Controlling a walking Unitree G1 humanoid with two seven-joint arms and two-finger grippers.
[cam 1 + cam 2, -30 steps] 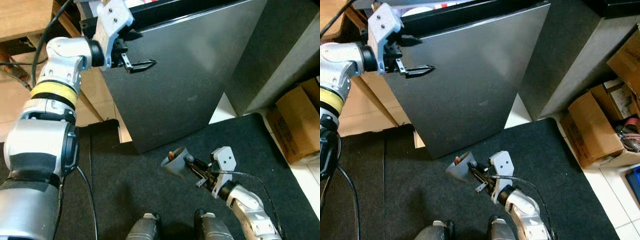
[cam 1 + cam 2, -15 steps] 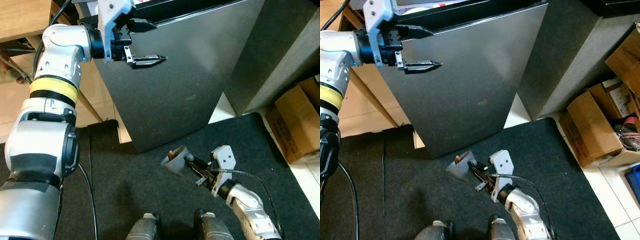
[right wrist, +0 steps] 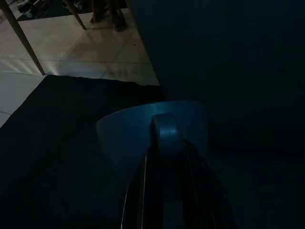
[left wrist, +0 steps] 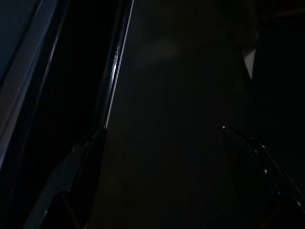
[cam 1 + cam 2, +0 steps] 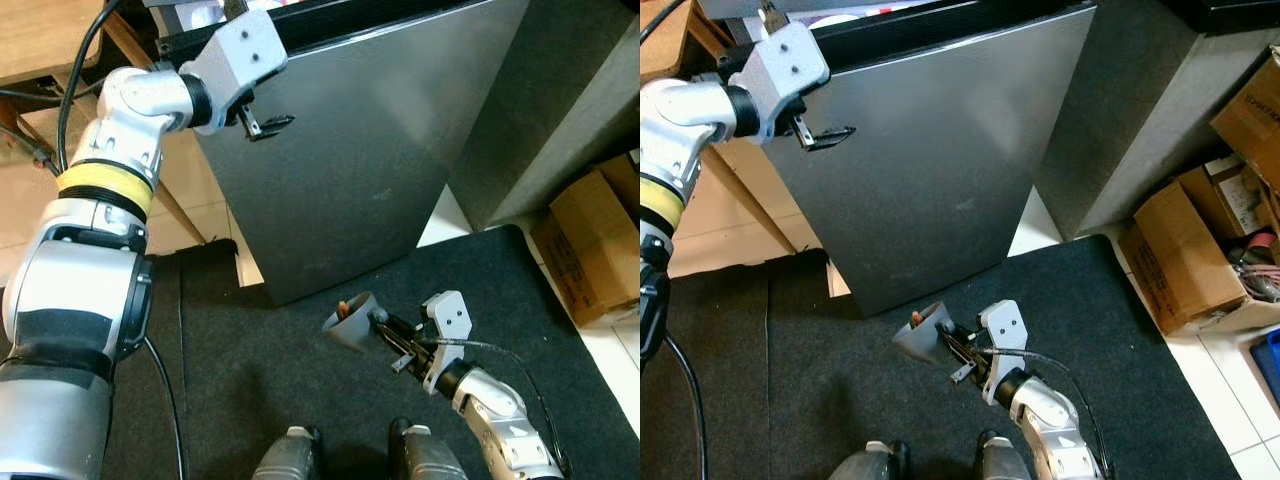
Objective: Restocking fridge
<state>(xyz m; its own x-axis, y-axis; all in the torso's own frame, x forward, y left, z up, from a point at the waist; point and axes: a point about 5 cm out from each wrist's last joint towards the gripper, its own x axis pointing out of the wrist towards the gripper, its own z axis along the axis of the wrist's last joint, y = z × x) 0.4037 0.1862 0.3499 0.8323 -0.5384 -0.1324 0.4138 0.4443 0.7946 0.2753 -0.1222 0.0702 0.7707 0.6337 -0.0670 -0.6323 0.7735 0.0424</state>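
Right gripper (image 5: 385,335): hanging low over the dark mat (image 5: 250,360), fingers pinching the handle of a grey cup (image 5: 347,322) lying on its side, something orange showing inside.
Left gripper (image 5: 825,130): reaching at the upper left corner of the fridge door (image 5: 940,160), fingers spread, one by the door's edge.
Fridge: standing ahead of the cup, door blocking the way in.
Boxes (image 5: 1200,250): sitting well apart, right.

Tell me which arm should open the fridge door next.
Probably left. The left gripper is raised against the top of the fridge door, by its upper edge, holding nothing. The right gripper hangs low over the mat, shut on a grey cup.
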